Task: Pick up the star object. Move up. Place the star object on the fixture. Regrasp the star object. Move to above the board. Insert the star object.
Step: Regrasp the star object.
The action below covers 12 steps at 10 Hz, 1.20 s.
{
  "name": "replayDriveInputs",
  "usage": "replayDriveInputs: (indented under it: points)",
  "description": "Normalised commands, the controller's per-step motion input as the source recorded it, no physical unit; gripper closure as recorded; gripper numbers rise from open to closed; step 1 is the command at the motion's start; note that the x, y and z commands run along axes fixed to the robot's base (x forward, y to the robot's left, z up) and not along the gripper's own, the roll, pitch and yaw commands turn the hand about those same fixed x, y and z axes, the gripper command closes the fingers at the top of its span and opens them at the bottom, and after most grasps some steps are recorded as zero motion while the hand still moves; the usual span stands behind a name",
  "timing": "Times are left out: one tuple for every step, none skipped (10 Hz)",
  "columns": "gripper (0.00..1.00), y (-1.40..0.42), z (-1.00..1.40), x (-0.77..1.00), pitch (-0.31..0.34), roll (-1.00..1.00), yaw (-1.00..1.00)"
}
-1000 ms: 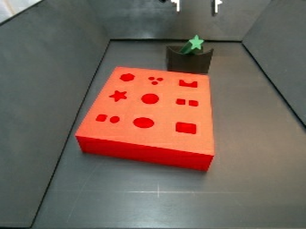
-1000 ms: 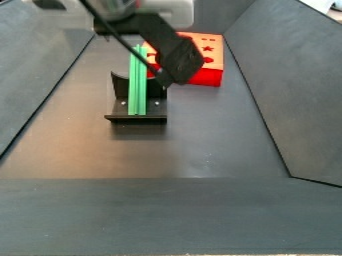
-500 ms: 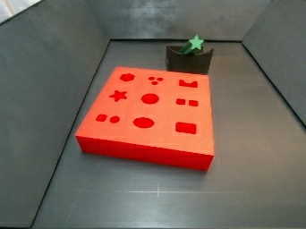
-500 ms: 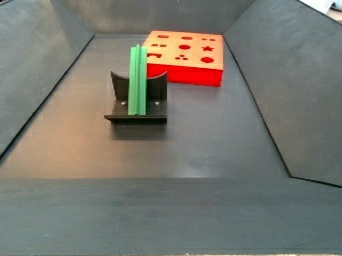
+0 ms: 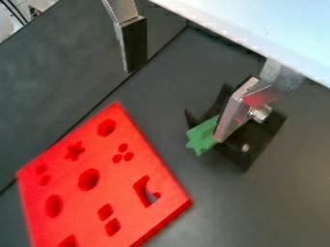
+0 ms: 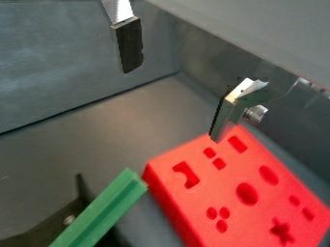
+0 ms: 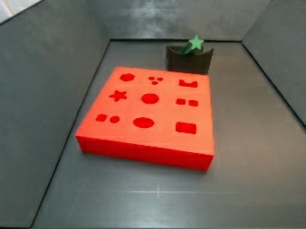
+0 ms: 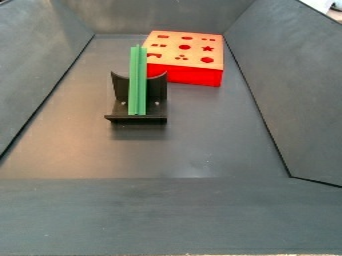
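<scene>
The bright-green star object (image 8: 138, 78) lies lengthwise in the notch of the dark fixture (image 8: 138, 118), and its star-shaped end (image 7: 195, 43) faces the camera in a side view. The red board (image 7: 149, 112) with its shaped holes lies flat on the floor beside the fixture. My gripper appears in neither side view. In both wrist views it hangs high over the floor, open (image 5: 184, 75) (image 6: 178, 77), with nothing between its fingers. Below it are the star object (image 5: 200, 138) (image 6: 103, 207), the fixture (image 5: 254, 147) and the board (image 5: 96, 188) (image 6: 245, 193).
Dark grey sloping walls (image 7: 54, 80) (image 8: 267, 80) close in the floor on all sides. The board's star-shaped hole (image 7: 118, 95) is on the side away from the fixture.
One second ago the gripper was already high over the floor. It has since risen out of both side views, leaving the star object in the notch.
</scene>
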Motion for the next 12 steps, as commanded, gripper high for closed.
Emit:
replayDriveInputs:
  points:
    - [0.00,-0.04,0.01,-0.01,0.024,1.00,0.03]
    - [0.00,-0.02,0.02,0.00,0.020,1.00,0.03]
    - [0.00,-0.02,0.01,0.00,0.018,1.00,0.03]
    - [0.00,-0.02,0.01,0.00,0.018,1.00,0.04]
    - [0.00,-0.02,0.01,0.00,0.021,1.00,0.04]
    - [0.00,-0.02,0.01,0.00,0.028,1.00,0.04]
    - [0.00,-0.02,0.01,0.01,0.035,1.00,0.04]
    - [0.00,-0.03,0.00,0.03,0.045,1.00,0.04]
    - [0.00,-0.03,0.00,0.04,0.052,1.00,0.05]
    - [0.00,-0.03,0.00,0.06,0.067,1.00,0.05]
    - [0.00,-0.03,0.00,0.08,0.087,1.00,0.06]
    - [0.00,-0.04,0.00,0.09,0.105,1.00,0.07]
